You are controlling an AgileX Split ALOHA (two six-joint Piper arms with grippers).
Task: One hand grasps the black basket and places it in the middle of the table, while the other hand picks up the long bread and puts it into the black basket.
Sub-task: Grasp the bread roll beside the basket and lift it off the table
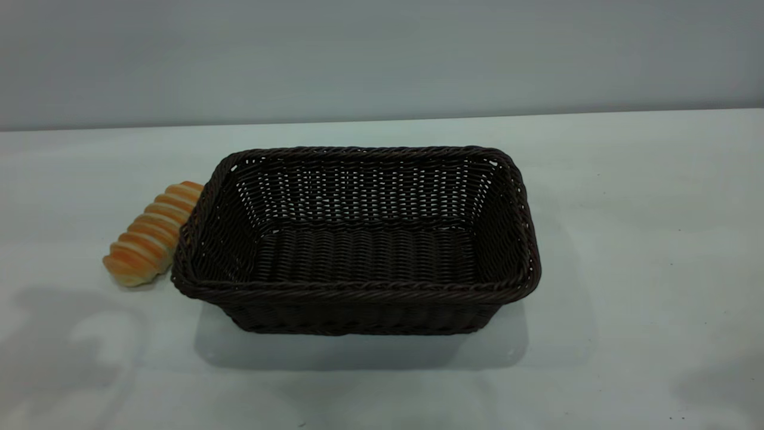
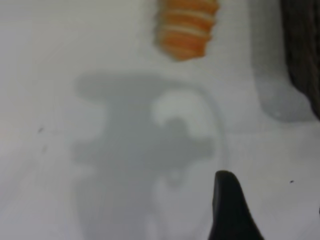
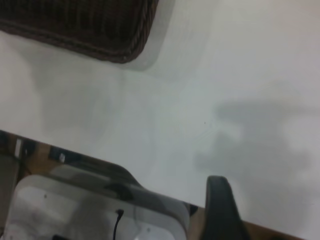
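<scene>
Dark wicker, the black basket (image 1: pixel 358 239) already stands near the middle of the table (image 1: pixel 627 239) and is empty. The long bread (image 1: pixel 152 234) lies touching its left side, not yet picked. Both grippers are open.

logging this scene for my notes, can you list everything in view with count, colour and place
black basket: 1, dark brown-black wicker, middle of the table, empty
long bread: 1, golden-orange with pale stripes, on the table against the basket's left side
table: 1, white-grey, under both
wall: 1, grey, behind the table
left end effector: one dark finger seen in its wrist view, above the table short of the bread
right end effector: one dark finger seen in its wrist view, over the table edge
</scene>
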